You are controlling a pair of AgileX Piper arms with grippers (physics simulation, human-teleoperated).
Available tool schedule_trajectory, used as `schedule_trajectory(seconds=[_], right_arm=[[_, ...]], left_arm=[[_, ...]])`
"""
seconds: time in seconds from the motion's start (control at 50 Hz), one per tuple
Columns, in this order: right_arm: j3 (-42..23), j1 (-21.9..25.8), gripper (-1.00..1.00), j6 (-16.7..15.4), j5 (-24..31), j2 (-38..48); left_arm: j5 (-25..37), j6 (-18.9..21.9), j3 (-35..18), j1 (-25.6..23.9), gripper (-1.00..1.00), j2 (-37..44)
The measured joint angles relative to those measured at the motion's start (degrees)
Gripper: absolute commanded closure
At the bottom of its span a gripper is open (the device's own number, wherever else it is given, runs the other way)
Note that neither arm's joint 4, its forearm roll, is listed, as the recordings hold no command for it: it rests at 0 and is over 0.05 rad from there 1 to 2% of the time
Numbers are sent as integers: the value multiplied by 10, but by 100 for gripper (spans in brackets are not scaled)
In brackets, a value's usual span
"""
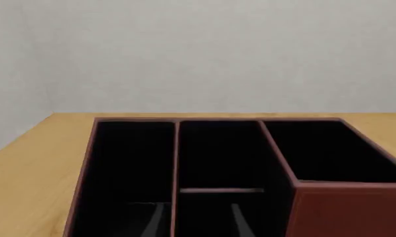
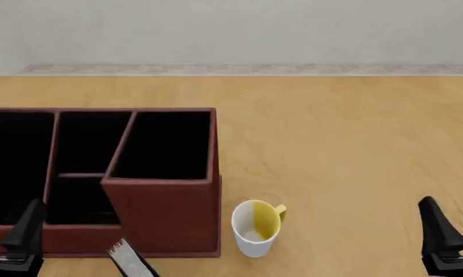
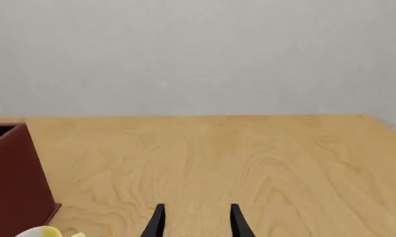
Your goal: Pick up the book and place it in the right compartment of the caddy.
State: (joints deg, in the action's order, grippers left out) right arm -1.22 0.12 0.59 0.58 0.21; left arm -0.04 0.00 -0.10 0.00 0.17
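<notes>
The caddy (image 2: 166, 216) is a wide reddish-brown box with a black interior, standing at the left of the table. Its right compartment (image 2: 166, 144) is the tallest section and holds nothing. Only a corner of the book (image 2: 130, 258) shows, dark with a white speckled edge, just in front of the caddy at the bottom edge of the front view. My left gripper (image 2: 12, 203) is open in front of the caddy's left part; in its wrist view the left gripper (image 1: 198, 217) faces the caddy (image 1: 345, 207). My right gripper (image 2: 450, 202) is open at the near right, far from the book.
A white mug (image 2: 254, 228) with a yellow inside and handle stands just right of the caddy's front corner; its rim (image 3: 46, 232) shows in the right wrist view. Bare wooden table (image 2: 346, 144) stretches to the right and back, ending at a pale wall.
</notes>
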Motion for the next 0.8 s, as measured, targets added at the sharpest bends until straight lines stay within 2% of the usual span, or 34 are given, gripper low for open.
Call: schedule_trajectory(seconds=[0.42, 0.56, 0.8], right_arm=[[7, 8, -100, -52, -13, 0], [6, 42, -100, -76, -12, -1], [-16, 139, -100, -132, -9, 35]], left_arm=[[-1, 0, -1, 0, -100, 2], [-1, 0, -1, 0, -100, 2], [-1, 0, -1, 0, -100, 3]])
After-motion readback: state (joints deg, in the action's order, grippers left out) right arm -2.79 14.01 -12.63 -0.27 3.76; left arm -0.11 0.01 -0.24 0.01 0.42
